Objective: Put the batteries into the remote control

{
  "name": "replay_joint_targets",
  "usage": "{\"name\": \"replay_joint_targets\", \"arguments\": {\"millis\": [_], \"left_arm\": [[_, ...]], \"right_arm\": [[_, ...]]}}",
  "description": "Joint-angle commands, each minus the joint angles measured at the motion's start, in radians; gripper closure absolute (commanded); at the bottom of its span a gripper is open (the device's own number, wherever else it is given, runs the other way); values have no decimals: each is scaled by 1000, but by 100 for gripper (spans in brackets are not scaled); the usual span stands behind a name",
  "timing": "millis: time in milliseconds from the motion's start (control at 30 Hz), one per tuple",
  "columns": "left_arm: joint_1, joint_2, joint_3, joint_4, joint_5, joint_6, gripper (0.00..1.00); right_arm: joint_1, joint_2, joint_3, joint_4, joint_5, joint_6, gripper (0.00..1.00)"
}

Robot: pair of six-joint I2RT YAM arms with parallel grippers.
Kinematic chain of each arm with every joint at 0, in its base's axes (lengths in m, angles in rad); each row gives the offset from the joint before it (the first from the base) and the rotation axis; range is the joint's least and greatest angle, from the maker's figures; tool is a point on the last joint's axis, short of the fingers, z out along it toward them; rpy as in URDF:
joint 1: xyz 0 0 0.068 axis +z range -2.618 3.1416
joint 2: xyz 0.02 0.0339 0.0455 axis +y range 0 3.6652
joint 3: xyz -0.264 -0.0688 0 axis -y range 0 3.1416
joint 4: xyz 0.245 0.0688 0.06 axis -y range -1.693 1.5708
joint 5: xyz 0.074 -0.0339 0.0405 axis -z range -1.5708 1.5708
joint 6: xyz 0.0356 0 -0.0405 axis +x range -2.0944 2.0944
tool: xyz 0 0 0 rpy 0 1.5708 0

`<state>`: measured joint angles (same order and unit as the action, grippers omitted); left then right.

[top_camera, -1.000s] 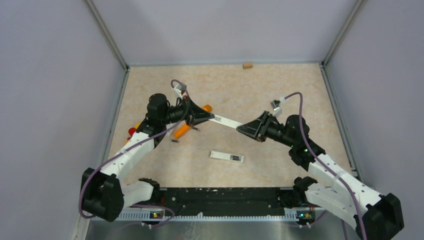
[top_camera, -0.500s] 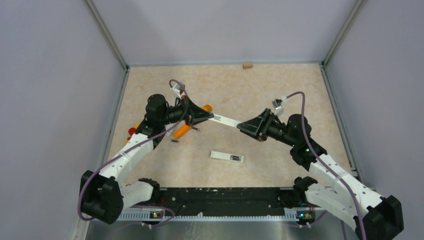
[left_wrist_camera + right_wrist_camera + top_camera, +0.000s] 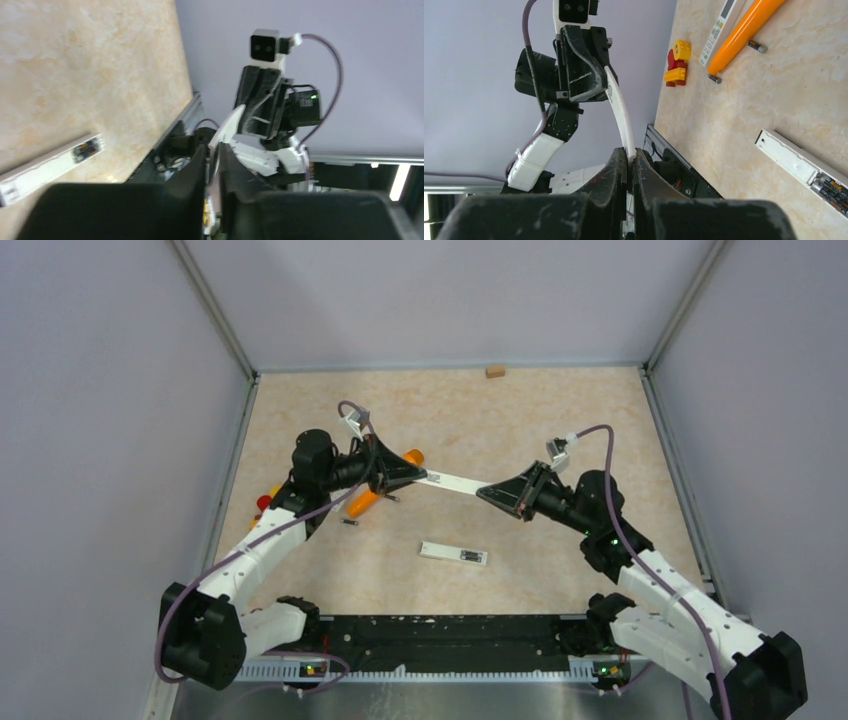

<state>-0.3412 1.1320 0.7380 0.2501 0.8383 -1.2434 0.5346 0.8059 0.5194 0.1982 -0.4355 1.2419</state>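
**Student:** What hazard does this figure illustrate?

**Instructor:** The two arms meet above the middle of the beige table (image 3: 560,420). The right gripper (image 3: 481,490) is clamped on one end of one long thin white plastic strip (image 3: 455,481), and the left gripper is opening to let go of the opposite end. The strip is held in the air between them, and the right wrist view shows it bowed. In my judgement, if either arm pushes inward or twists, the strip could snap. It could also spring from one pair of jaws and drop among the parts below. What the strip is cannot be told; it may be the compartment cover.

**Student:** And the task's own objects?

**Instructor:** The flat white rectangular plastic remote control (image 3: 445,551) lies on the table nearer the arm bases, well apart from both grippers. Its battery compartment is uncovered toward the right end. Small cylinders with coloured wraps (image 3: 830,187) appear seated inside, but their number cannot be told. Two loose batteries, tiny dark cylinders with paler ends, lie by the smooth orange tube (image 3: 744,30). One (image 3: 756,46) is just beside its middle and the other (image 3: 714,78) is at its near tip. Being round, they would likely roll if a falling strip struck them.
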Motion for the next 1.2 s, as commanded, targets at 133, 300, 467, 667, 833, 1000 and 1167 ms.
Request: {"name": "replay_joint_targets", "arguments": {"millis": [133, 300, 467, 667, 833, 1000, 1167], "left_arm": [[1, -34, 29, -335, -145, 280, 13], [-1, -16, -35, -411, -241, 374, 1], [-31, 15, -112, -409, -308, 392, 11], [-83, 29, -181, -382, -376, 390, 31], [-108, 28, -231, -360, -422, 392, 36], [-114, 41, -256, -310, -426, 384, 37], [-121, 69, -261, -277, -421, 380, 40]], "right_arm": [[-19, -1, -1, -121, -22, -76, 100], [-19, 29, 5, -282, -57, -128, 100], [-12, 50, -80, -269, -77, -73, 100], [64, 98, -132, -161, -27, -25, 100], [111, 133, -187, -45, 34, 20, 100], [127, 176, -206, 45, 90, 23, 100], [150, 231, -211, 97, 108, 31, 100]]}}
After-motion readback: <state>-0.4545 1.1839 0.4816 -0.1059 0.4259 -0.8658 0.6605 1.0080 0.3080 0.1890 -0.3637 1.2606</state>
